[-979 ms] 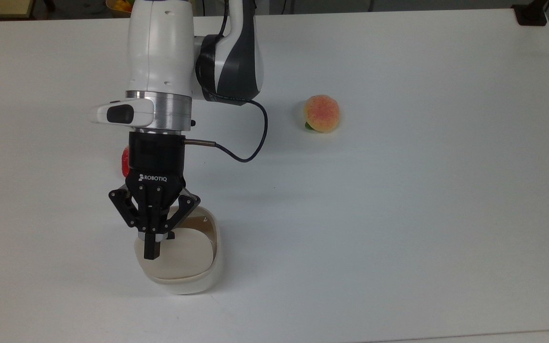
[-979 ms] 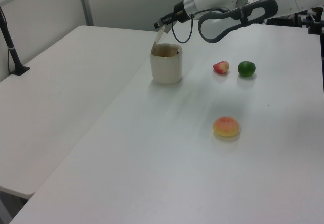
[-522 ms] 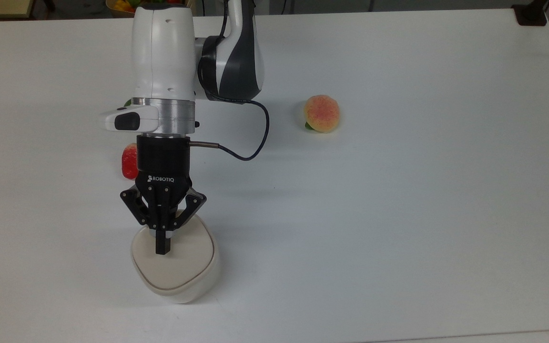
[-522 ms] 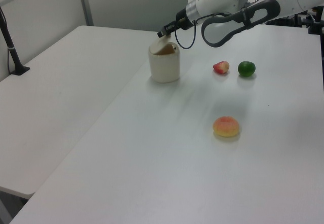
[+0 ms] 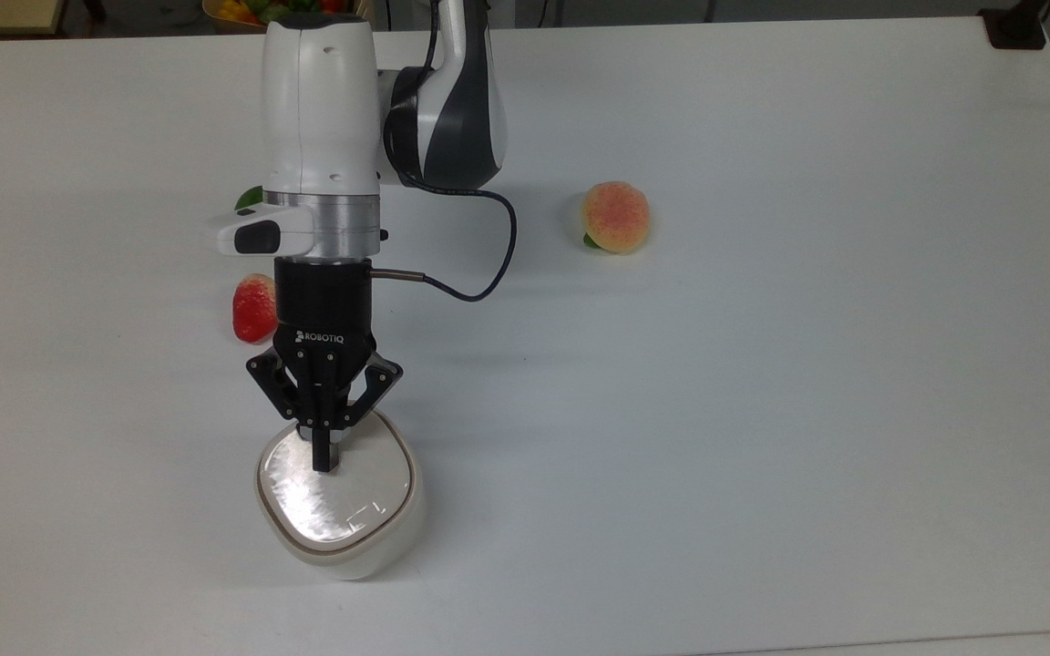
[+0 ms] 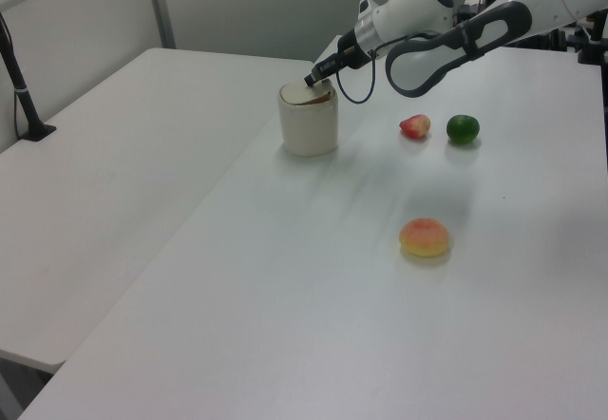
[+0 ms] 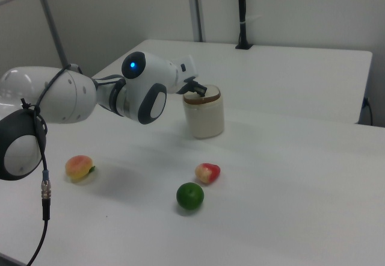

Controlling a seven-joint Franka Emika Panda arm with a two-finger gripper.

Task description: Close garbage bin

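The garbage bin (image 5: 356,545) is a small cream-white tub near the table's front edge in the top view. Its flat beige lid (image 5: 343,497) lies down over the rim, glossy and nearly level. My gripper (image 5: 324,461) is shut with nothing between its fingers, and its tips rest on the lid's rear edge. In the left view the gripper (image 6: 312,80) touches the top of the bin (image 6: 309,127). The right view has the gripper (image 7: 201,90) on the lid of the bin (image 7: 204,120).
A red strawberry toy (image 5: 253,308) lies just behind the bin, a green lime (image 6: 463,128) beyond it, half hidden by the arm in the top view. A peach (image 5: 615,217) sits at mid-table. A black post base (image 5: 1017,27) stands at the far right corner.
The lid has swung from standing half open to lying down on the bin. My gripper came down and toward the top view's right with it, staying shut.
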